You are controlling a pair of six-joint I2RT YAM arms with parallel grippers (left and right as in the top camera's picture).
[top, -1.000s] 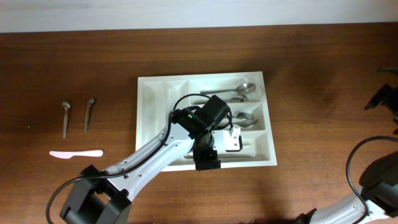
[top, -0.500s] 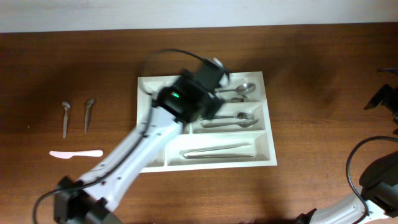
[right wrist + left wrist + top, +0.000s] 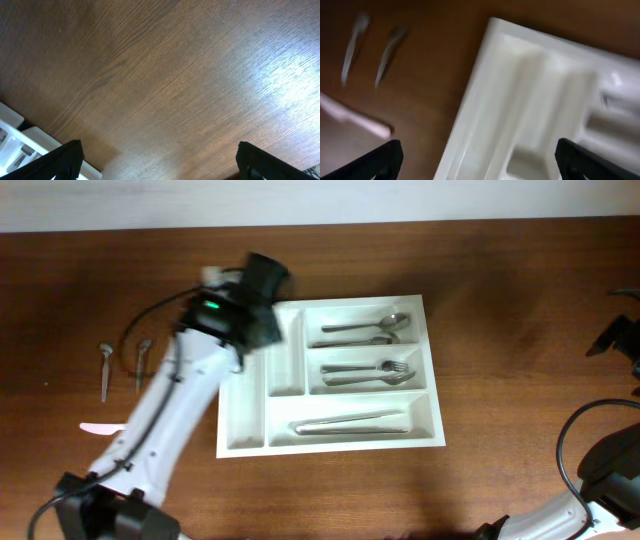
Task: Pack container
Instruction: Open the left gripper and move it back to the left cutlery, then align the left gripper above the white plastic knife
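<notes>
The white container [image 3: 250, 405] lies mid-table with spoons [image 3: 368, 327], forks [image 3: 370, 371] and a long metal utensil [image 3: 350, 423] in its three wide compartments. Its two narrow upright compartments look empty. My left gripper [image 3: 215, 280] is open and empty, hovering over the container's upper left corner; its wrist view shows the container [image 3: 520, 100], blurred. Two small spoons [image 3: 106, 368] [image 3: 143, 361] and a pink knife [image 3: 122, 426] lie on the table at the left; they also show blurred in the left wrist view [image 3: 352, 45]. My right gripper [image 3: 160, 170] is open over bare wood.
The right arm [image 3: 610, 340] rests at the table's right edge. The brown wooden table [image 3: 520, 310] ends at a white strip along the far side.
My left arm has lifted out of the container's lower compartment and swung up and left to the container's upper left corner, leaving the long utensil lying there. The right arm has not moved.
</notes>
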